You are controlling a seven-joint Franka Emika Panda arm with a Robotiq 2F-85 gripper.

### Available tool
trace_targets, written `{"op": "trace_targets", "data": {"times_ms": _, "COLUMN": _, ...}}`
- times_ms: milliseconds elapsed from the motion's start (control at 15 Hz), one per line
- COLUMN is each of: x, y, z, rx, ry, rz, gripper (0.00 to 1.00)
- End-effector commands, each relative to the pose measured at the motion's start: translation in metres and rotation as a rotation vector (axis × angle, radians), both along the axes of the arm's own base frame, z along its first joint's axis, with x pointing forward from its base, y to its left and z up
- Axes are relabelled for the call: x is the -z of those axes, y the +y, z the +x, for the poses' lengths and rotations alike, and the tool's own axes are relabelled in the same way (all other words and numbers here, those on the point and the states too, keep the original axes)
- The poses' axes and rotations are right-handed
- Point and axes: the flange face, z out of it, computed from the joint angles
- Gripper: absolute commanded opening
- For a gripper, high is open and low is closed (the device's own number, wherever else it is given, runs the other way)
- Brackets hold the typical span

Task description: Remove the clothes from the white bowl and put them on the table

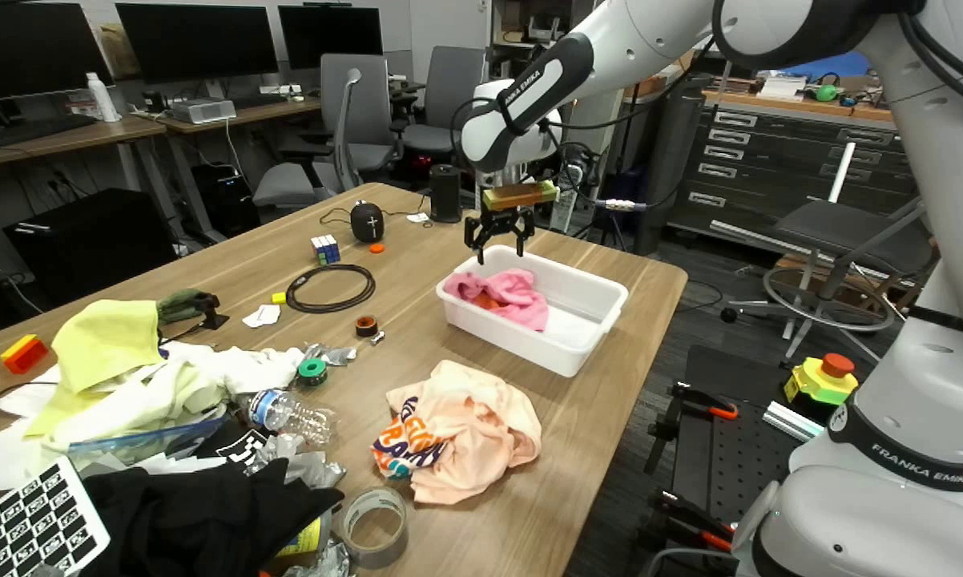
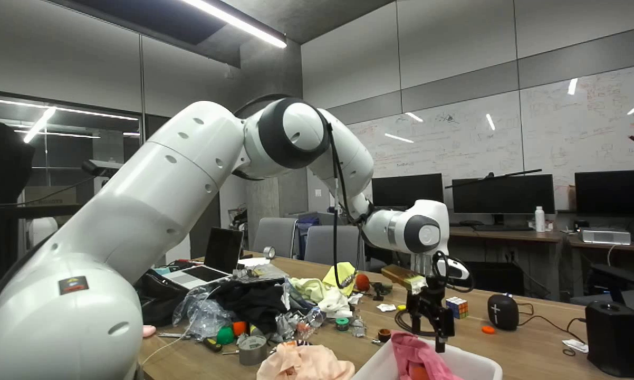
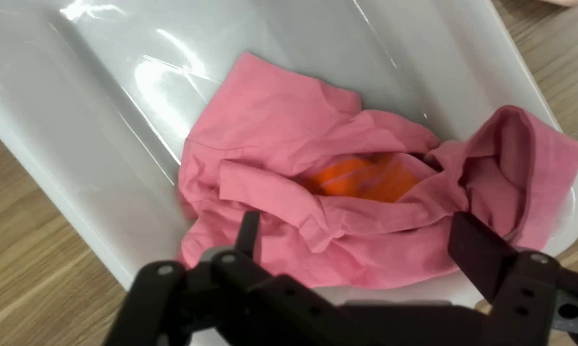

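The white bowl is a rectangular plastic tub [image 1: 521, 340] on the table; it also shows in the wrist view [image 3: 92, 192]. A crumpled pink cloth [image 1: 521, 298] with an orange print lies at one end of it, and a fold rises over the rim in the wrist view [image 3: 279, 115]. A peach cloth [image 1: 481, 433] with a coloured print lies on the table [image 1: 602, 449] beside the tub. My gripper [image 1: 500, 255] is open and empty above the pink cloth; in the wrist view its fingers [image 3: 356, 218] are spread over the cloth. They do not touch it.
A clutter of clothes, a bottle [image 1: 293, 415], and a tape roll [image 1: 375, 527] covers the table's near left part. A black cable coil [image 1: 331, 288], a puzzle cube [image 1: 325, 249], and a round speaker [image 1: 367, 222] stand beyond the tub. A black box [image 1: 445, 192] stands near the far edge.
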Motion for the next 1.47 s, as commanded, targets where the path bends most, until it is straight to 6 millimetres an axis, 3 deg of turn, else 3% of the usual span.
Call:
{"op": "trace_targets", "data": {"times_ms": 0, "x": 0.018, "y": -0.006, "z": 0.017, "rx": 0.017, "ry": 0.004, "rz": 0.003, "gripper": 1.0}}
{"op": "trace_targets", "data": {"times_ms": 1067, "x": 0.108, "y": -0.006, "z": 0.036, "rx": 0.246, "ry": 0.041, "rz": -0.098, "gripper": 1.0}}
{"op": "trace_targets", "data": {"times_ms": 1400, "x": 0.12, "y": 0.005, "z": 0.041, "rx": 0.267, "ry": 0.049, "rz": -0.109, "gripper": 1.0}}
